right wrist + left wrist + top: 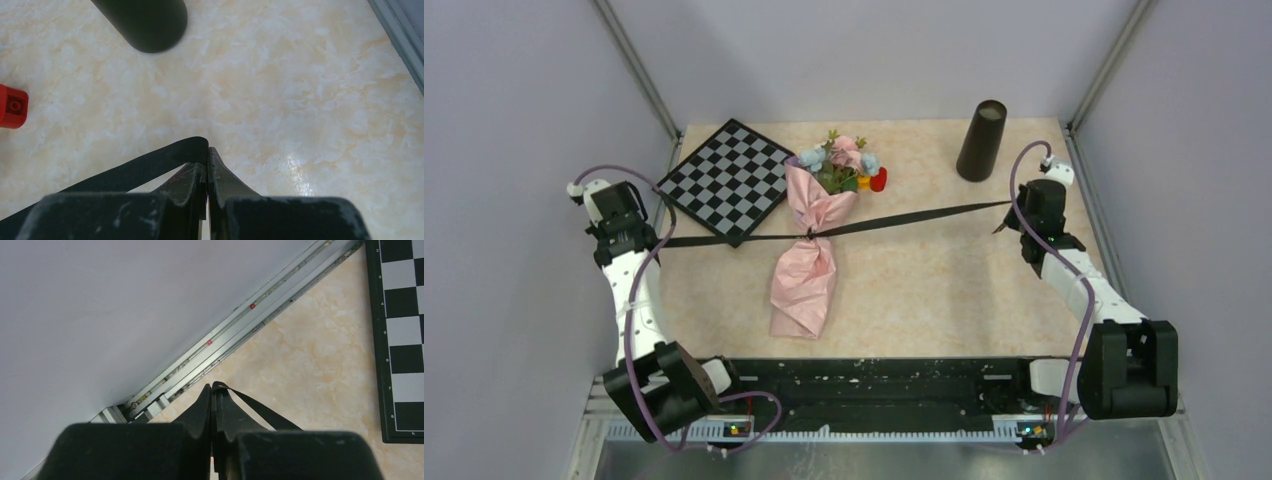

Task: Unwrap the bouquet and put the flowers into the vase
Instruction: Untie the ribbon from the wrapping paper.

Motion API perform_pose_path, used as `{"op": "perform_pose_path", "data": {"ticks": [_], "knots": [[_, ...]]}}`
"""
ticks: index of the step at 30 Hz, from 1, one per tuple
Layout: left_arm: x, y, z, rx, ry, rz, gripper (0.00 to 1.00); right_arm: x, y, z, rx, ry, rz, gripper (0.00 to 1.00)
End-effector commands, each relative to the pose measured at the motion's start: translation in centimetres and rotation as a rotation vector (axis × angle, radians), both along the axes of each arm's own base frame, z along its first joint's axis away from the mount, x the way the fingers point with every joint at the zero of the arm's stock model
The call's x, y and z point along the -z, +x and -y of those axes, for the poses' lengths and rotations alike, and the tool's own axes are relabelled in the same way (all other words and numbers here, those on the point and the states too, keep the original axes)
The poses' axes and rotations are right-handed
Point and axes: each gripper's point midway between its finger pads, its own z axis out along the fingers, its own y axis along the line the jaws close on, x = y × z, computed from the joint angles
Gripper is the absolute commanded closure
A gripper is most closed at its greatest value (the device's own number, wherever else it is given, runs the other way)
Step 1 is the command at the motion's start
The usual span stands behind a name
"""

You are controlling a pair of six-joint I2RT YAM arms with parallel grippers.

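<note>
As the knot (810,235) is apparently being tugged tight: black fabric ribbon (924,217) is straining round pink crinkled-paper bouquet (809,265).
Left gripper (213,388): pinching one ribbon end.
Right gripper (207,153): pinching the other.

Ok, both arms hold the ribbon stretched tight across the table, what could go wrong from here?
The ribbon is held only at its tips by the left fingers and right fingers; it may slip out. The knot on the bouquet looks still tied, so pulling might drag the bouquet rather than tighten it. The vase stands close by the right arm and could be knocked.
</note>
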Motion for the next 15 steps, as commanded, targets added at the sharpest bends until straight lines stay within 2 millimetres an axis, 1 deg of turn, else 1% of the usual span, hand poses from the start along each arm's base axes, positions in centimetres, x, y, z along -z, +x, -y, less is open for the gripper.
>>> {"op": "perform_pose_path", "data": {"ticks": [1, 6, 15], "knots": [[-2.1, -0.8, -1.2, -0.064, 0.075, 0.051, 1.00, -3.0, 1.2, 1.0, 0.038, 0.003, 0.079, 1.00], [-2.6, -1.4, -1.5, -0.093, 0.096, 0.065, 1.00, -3.1, 1.2, 1.4, 0.048, 0.005, 0.081, 1.00], [-3.1, -2.0, -1.8, -0.119, 0.118, 0.077, 1.00, -3.4, 1.2, 1.4, 0.048, 0.007, 0.084, 1.00]]}}
